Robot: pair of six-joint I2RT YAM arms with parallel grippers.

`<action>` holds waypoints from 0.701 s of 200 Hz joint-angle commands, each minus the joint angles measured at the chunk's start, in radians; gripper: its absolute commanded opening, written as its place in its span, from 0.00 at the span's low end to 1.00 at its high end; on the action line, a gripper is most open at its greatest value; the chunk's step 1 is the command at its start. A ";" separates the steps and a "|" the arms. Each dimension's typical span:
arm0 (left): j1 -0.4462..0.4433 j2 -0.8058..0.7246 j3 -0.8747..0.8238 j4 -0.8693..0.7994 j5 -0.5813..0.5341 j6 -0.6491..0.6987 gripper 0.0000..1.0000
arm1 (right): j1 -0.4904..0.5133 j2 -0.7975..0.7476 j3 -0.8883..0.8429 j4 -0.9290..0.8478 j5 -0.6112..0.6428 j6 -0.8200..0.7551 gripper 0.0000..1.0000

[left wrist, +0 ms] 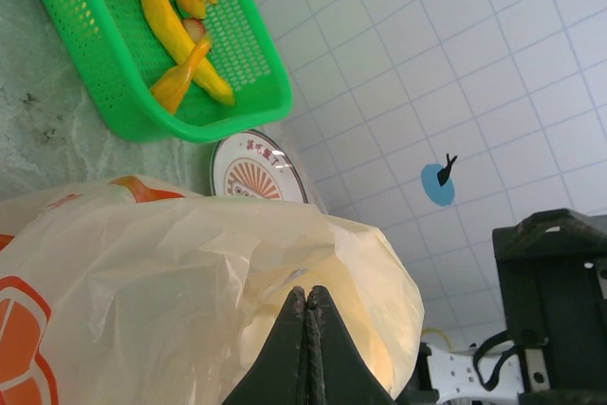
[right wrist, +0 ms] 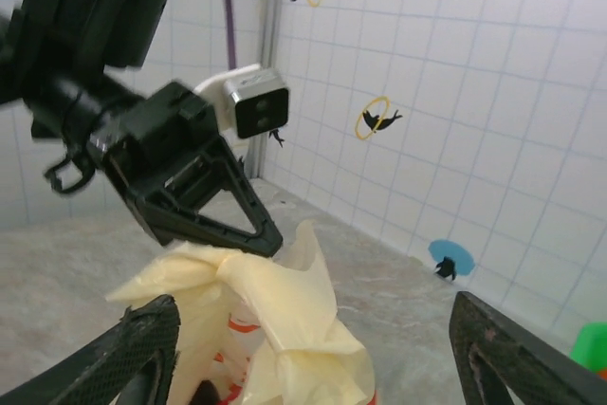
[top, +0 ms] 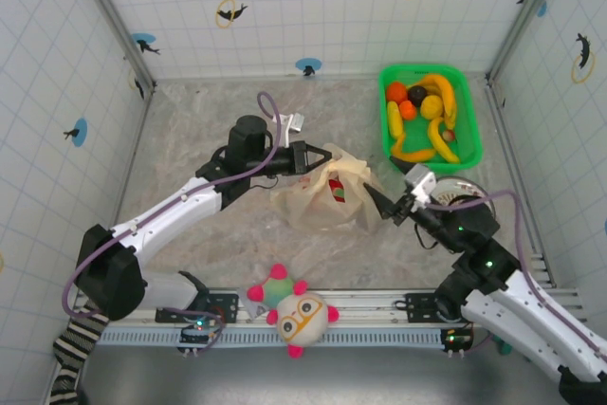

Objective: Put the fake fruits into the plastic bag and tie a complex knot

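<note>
Nearest, by the desk's [top: 190, 130] front rail, a plush toy [top: 296, 313] sat clear of the work. Mid-desk, the bag [top: 327, 198] lay slumped between the two arms. The left end effector [top: 318, 158] was fully closed, pinching a fold of film at the bag's upper edge, apparently to hold the top up off the desk. The right end effector [top: 385, 207] stood wide open at the bag's right side with nothing in it. Its fingers [right wrist: 142, 348] straddled the bunched cream film, probably lining up a second grip. Tying judged not yet begun. Farther right, a plate [left wrist: 256, 170] lay just beside the basket [left wrist: 104, 82], which held the fruits [top: 432, 106]. Could not tell whether any sat in the bag.
</note>
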 commanded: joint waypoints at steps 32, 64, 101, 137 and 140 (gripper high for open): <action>-0.003 0.005 0.033 0.004 -0.005 0.028 0.00 | -0.067 -0.037 0.004 -0.190 -0.255 0.296 0.59; -0.003 -0.001 0.031 -0.001 -0.006 0.035 0.00 | -0.066 -0.047 -0.044 -0.157 -0.134 0.126 0.60; -0.003 -0.001 0.032 -0.004 -0.004 0.043 0.00 | -0.068 0.071 0.007 -0.118 -0.104 -0.031 0.60; -0.003 -0.002 0.033 -0.006 -0.006 0.046 0.00 | -0.068 0.179 0.046 -0.073 -0.117 -0.078 0.60; -0.004 -0.002 0.032 -0.006 -0.006 0.046 0.00 | -0.068 0.184 0.046 -0.069 -0.116 -0.079 0.60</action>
